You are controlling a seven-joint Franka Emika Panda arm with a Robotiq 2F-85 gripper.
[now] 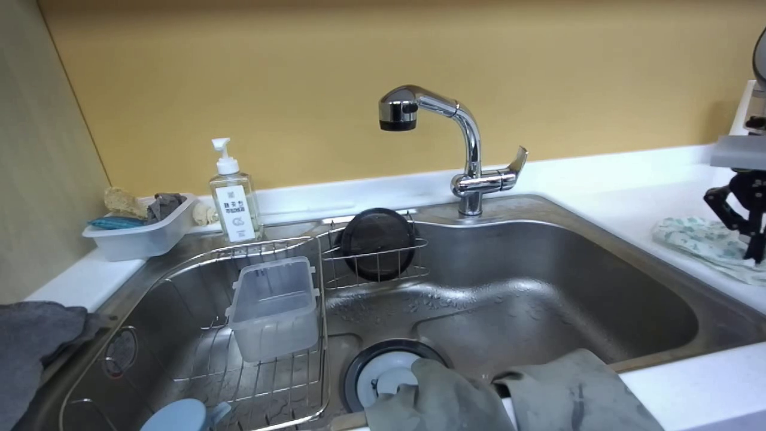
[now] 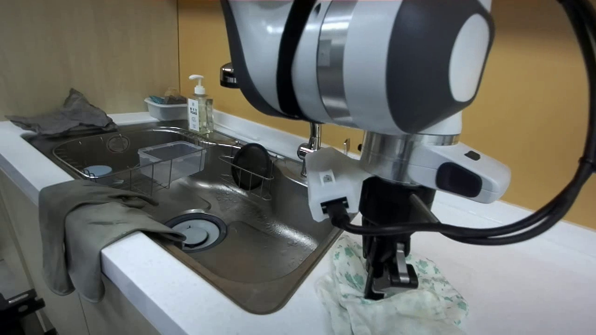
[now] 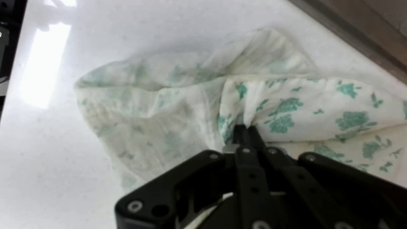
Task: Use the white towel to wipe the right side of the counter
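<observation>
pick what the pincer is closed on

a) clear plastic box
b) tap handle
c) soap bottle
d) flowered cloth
d: in the wrist view the pincer is closed on a bunched fold of the flowered cloth, the rest of which lies on the counter beside the sink.

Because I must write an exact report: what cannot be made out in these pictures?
In the wrist view: counter beneath the white towel, covered by it.
In both exterior views: fine print on the pump bottle, too small.
In an exterior view: dark object, cut off by left edge.
</observation>
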